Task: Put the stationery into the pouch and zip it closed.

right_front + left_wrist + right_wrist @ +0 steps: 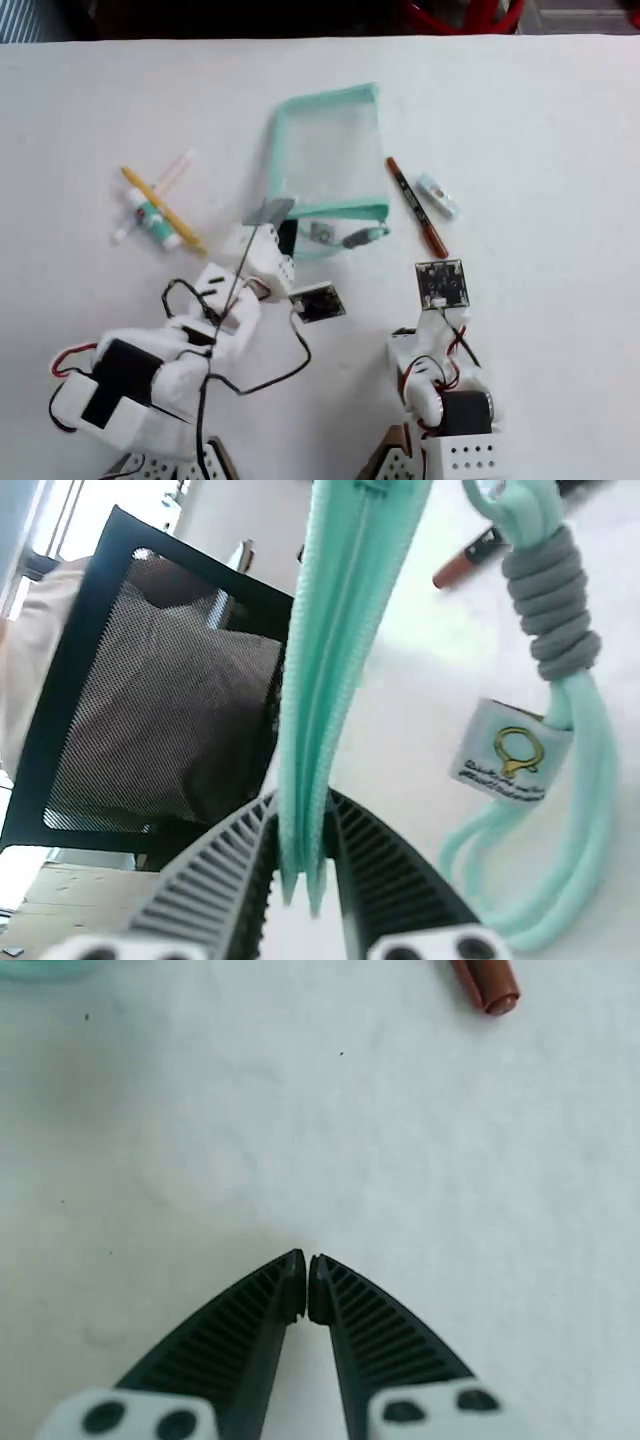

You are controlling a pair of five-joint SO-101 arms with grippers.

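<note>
A: Where is the pouch (pixel 325 150)?
B: Mid-table (pixel 540 120), nearer the far edge. The left gripper (pixel 302 815) is clenched on its mint zipper edge, on the side facing the near edge.
A: And the right gripper (pixel 306 1272)?
B: Its jaws are pressed together on nothing, over bare table just short of the brown pen (pixel 417 208).
A: What might go wrong?
B: The thin edge could slip from that pinch, or a flat mouth could block the pen. The pencil (pixel 165 210) lies toward the left edge, well apart from the free arm, so the reach is awkward
</note>
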